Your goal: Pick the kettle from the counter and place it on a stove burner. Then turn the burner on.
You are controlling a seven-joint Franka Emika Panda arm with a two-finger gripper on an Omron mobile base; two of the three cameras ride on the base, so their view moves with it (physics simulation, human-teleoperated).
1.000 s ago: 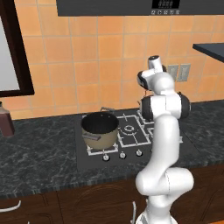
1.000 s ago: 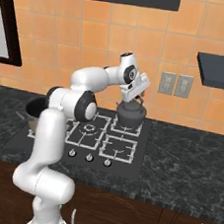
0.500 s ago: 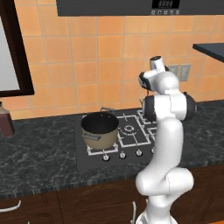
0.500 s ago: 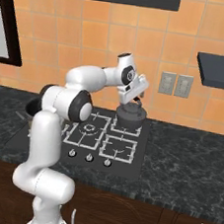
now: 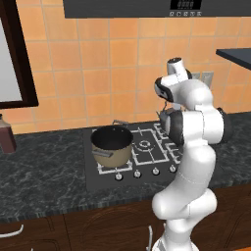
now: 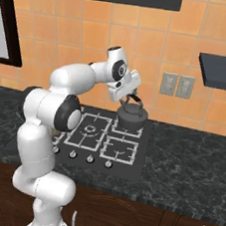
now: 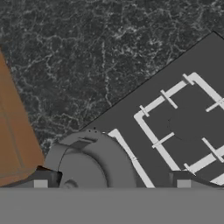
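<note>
At the far left of the left base view a dark bottle [image 5: 7,133] stands on the counter [image 5: 44,171], well apart from the stove. Next comes the big tan pot [image 5: 112,145], which sits on the front left part of the black cooktop [image 5: 98,179]. To the right of the pot is the burner with the rings [image 5: 145,145], bare, and in front of it a row of small knobs [image 5: 146,171] along the front edge of the cooktop.

More to the right, in the right base view, the kettle [image 6: 131,116] is over the back right burner [image 6: 129,128]. It is resting on the grate. The gripper [image 6: 129,93] is at the top of the kettle, at its arched handle, and is open, its fingers wide apart; it has let go of the handle. The front right burner [image 6: 119,149] is free.

In the hand view the kettle is close below the camera, at the corner of the cooktop next to the counter and the orange wall [image 7: 13,144].

I judge the carrying as finished. What is left: to lift the hand away, and then to turn the right knob for this burner.
</note>
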